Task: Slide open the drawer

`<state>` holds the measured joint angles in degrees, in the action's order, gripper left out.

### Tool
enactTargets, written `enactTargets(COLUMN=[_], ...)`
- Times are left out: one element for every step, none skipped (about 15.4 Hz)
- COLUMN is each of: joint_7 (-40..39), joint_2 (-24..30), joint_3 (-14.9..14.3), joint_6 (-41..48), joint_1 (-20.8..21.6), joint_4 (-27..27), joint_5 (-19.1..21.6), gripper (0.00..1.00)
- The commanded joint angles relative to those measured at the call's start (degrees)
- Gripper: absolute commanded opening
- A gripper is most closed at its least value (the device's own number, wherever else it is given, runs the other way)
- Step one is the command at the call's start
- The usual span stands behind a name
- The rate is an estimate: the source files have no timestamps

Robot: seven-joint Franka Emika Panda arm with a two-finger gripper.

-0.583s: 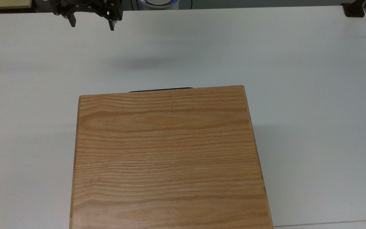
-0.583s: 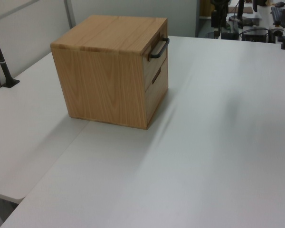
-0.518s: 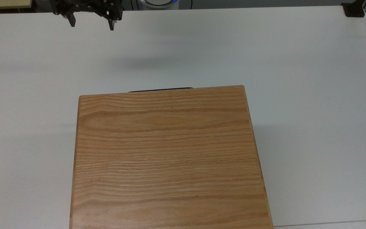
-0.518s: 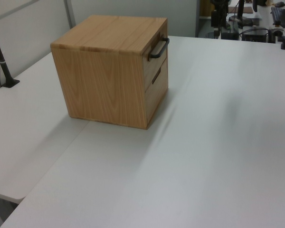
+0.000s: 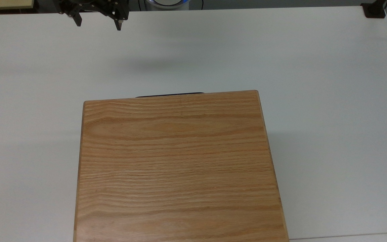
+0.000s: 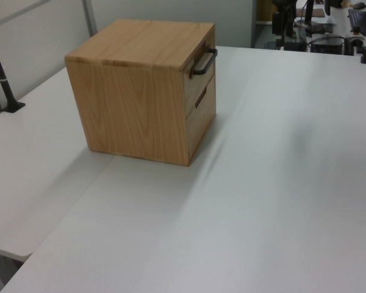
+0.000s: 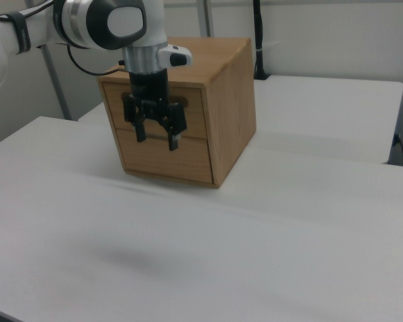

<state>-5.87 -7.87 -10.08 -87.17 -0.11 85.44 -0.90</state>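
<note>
1. Barely a shift: the black two-finger tool (image 5: 97, 23) has crept slightly toward the top view's upper edge, jaws wide, empty.
2. The light oak drawer (image 6: 199, 78) sits shut in the cabinet on the white surface (image 5: 314, 67).
3. Its long black bar handle (image 6: 204, 63) lies well apart from the tool, down the top view.

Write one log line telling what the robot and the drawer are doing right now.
gripper: open, above table, away from cabinet | drawer: closed | handle: untouched
</note>
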Motion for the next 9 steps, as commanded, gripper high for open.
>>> enactTargets(joint_7=[1.21,1.21,1.21,1.21,1.04,0.78,0.77,0.95,0.78], joint_2=[1.46,1.54,1.54,1.54,1.46,1.54,1.63,1.81,2.07], joint_3=[-0.47,-0.64,-0.65,-0.56,-0.65,-0.73,-0.65,-0.65,-0.65], joint_6=[2.88,3.06,3.15,3.76,4.11,4.2,4.29,4.55,5.34], joint_1=[0.55,0.46,0.46,0.46,0.38,-0.06,-0.67,-0.77,-0.68], joint_4=[0.61,-0.35,-0.27,-0.27,-0.53,-0.8,-0.8,-0.8,-0.8], joint_5=[0.37,0.46,0.37,0.37,0.2,0.28,0.37,0.46,0.46], gripper=[1.0,1.0,1.0,1.0,1.0,1.0,1.0,1.0,1.0])
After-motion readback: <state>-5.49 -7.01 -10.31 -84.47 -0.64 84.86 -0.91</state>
